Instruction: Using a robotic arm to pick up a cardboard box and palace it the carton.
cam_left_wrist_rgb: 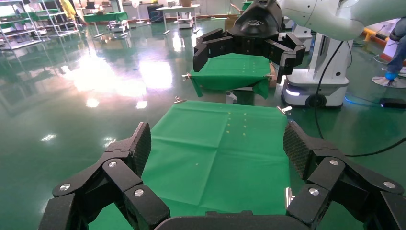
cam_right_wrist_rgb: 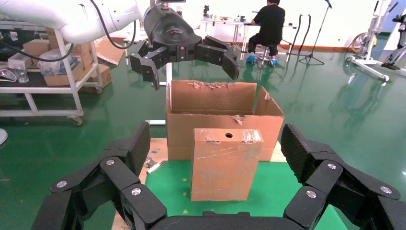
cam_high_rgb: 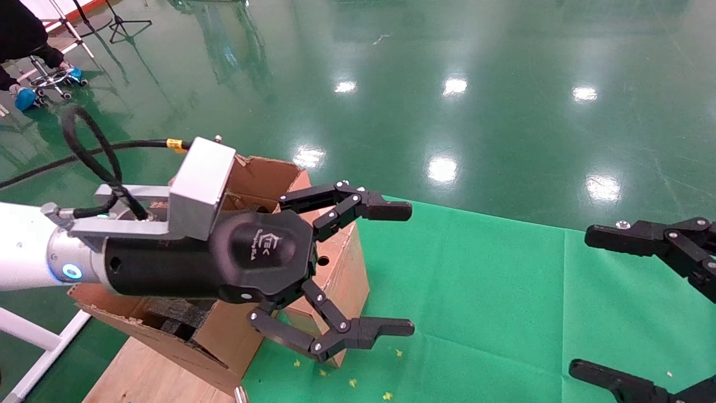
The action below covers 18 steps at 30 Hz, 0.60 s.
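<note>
The right gripper (cam_high_rgb: 643,305) is waiting at the near right, fingers spread wide and empty. Across the green cloth (cam_high_rgb: 503,291), the cardboard box (cam_right_wrist_rgb: 222,163) is standing upright against the carton (cam_right_wrist_rgb: 218,112). The left gripper (cam_high_rgb: 386,268) is hovering just above it, spread wide and empty, clearly the nearer one.

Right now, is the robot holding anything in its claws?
No. The left gripper hangs open above the cardboard box, and the right gripper is open too.

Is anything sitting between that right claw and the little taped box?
No: in the right wrist view only bare green cloth lies between the open right gripper and the cardboard box.
</note>
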### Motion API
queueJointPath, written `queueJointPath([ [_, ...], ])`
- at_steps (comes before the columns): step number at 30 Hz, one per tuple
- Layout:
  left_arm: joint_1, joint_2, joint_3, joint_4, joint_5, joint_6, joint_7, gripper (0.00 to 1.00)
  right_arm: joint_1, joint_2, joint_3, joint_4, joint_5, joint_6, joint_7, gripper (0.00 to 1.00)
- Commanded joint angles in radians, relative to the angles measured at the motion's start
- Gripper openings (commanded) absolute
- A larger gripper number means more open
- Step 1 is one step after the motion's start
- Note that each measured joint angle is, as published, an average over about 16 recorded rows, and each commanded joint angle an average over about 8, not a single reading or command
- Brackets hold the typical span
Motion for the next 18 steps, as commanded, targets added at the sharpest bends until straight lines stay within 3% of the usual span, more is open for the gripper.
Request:
queueJointPath([
  [1,0.0,0.0,0.0,0.0,0.0,0.0,0.0,1.0,0.0,0.0,0.0,0.0,0.0,0.0,0.0,1.0],
  [15,0.0,0.0,0.0,0.0,0.0,0.0,0.0,1.0,0.0,0.0,0.0,0.0,0.0,0.0,-0.001,1.0],
  [16,0.0,0.0,0.0,0.0,0.0,0.0,0.0,1.0,0.0,0.0,0.0,0.0,0.0,0.0,-0.001,0.95],
  [18,-0.001,-0.002,0.001,-0.002,0.004,0.0,0.001,1.0,0.0,0.0,0.0,0.0,0.0,0.0,-0.001,0.7],
])
